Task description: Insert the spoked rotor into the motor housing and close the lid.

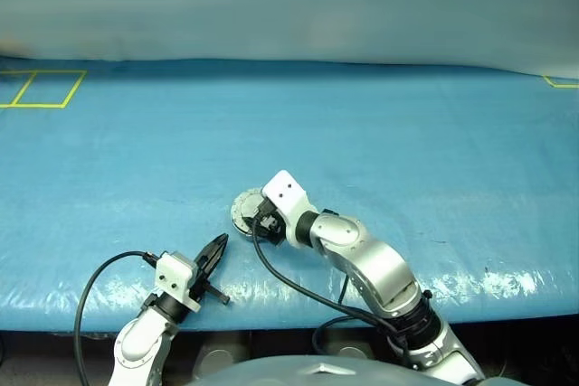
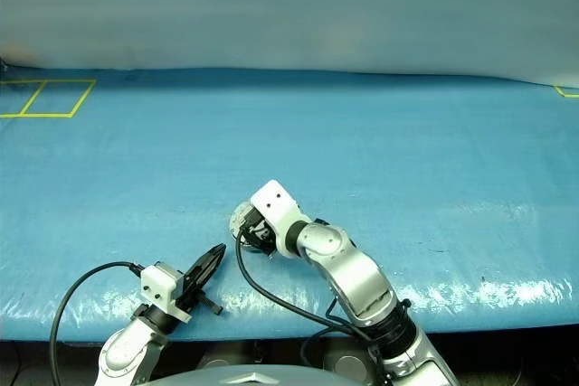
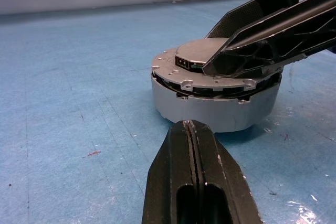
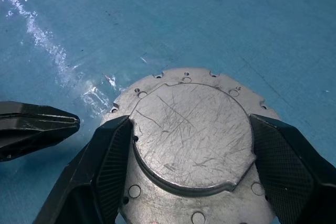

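Right wrist view is showing the lid [image 4: 189, 140] already lying down over the motor housing [image 3: 210, 109], its scratched silver outer face up and the rim dots showing. The right gripper [image 4: 186, 177] is holding its jaws wide, one on each side of the lid's raised centre disc — touching it or just beside it, I cannot tell which. In the left wrist view a thin dark gap is showing between lid and housing, so the lid is probably not yet fully seated. The spoked rotor is presumably inside, hidden under the lid. The left gripper [image 3: 191, 129] is resting just beside the housing on the blue desk [image 1: 407, 133], jaws pressed together and holding nothing.
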Motion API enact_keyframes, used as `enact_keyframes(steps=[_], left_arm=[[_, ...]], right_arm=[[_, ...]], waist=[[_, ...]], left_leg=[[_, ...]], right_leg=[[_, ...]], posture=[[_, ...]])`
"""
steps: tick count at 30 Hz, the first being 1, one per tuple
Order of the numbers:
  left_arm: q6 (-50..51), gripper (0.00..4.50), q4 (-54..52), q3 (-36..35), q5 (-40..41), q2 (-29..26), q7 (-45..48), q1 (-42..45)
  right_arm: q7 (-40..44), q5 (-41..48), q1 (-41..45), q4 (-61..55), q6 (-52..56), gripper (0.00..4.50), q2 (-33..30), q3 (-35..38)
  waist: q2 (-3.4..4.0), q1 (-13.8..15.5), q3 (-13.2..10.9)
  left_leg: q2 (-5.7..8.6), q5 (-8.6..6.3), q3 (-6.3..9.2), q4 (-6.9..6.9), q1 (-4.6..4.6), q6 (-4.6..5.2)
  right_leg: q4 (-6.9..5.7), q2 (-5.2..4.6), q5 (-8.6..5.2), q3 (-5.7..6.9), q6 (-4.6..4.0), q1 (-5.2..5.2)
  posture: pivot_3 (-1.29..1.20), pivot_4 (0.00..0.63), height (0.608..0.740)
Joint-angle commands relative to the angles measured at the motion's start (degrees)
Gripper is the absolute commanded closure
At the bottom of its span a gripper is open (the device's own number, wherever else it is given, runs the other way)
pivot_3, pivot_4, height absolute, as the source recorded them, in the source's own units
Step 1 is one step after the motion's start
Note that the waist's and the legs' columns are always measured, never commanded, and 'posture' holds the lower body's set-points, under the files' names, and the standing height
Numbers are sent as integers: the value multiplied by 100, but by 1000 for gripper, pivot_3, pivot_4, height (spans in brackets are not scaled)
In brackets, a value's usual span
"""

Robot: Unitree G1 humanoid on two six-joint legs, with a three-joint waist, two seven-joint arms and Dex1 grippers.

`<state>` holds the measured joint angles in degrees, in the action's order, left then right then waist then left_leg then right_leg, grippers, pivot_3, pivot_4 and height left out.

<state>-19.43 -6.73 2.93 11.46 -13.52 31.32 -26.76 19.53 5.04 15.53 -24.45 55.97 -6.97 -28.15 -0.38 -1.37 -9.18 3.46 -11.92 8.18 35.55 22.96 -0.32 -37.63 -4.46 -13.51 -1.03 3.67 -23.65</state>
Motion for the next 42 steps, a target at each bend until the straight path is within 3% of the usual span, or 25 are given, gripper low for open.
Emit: enact_keyframes(steps=[1, 12, 21, 42], left_arm=[[-57, 4500, -9, 33, 60, 0, 24, 24], [-12, 4500, -37, 64, 58, 17, 6, 16], [75, 4500, -120, 125, 49, 22, -24, 19], [152, 4500, -116, 148, 85, -35, -57, -15]], right_arm=[[-119, -50, 71, -116, 86, 1312, -7, -3], [-167, -499, 344, -285, -145, 1312, -441, -488], [154, 114, 461, -525, 535, 1312, -224, -57], [-615, 89, 407, -578, 1092, 1312, 341, -197]], waist=[[0, 1, 0], [1, 2, -1], [0, 2, -1], [3, -16, -1]], left_leg=[[0, 0, 0, 0, 0, 0], [1, 0, 1, -1, 0, 0], [4, 0, 4, -3, 29, 1], [5, -1, 11, -2, 40, 2]], right_leg=[[0, 0, 0, 0, 0, 0], [4, -1, 0, 3, 0, 0], [5, 10, 1, 8, 1, -7], [4, 11, 0, 15, 0, -15]], posture=[[0, 150, 740], [0, 150, 740], [0, 150, 740], [0, 150, 740]])
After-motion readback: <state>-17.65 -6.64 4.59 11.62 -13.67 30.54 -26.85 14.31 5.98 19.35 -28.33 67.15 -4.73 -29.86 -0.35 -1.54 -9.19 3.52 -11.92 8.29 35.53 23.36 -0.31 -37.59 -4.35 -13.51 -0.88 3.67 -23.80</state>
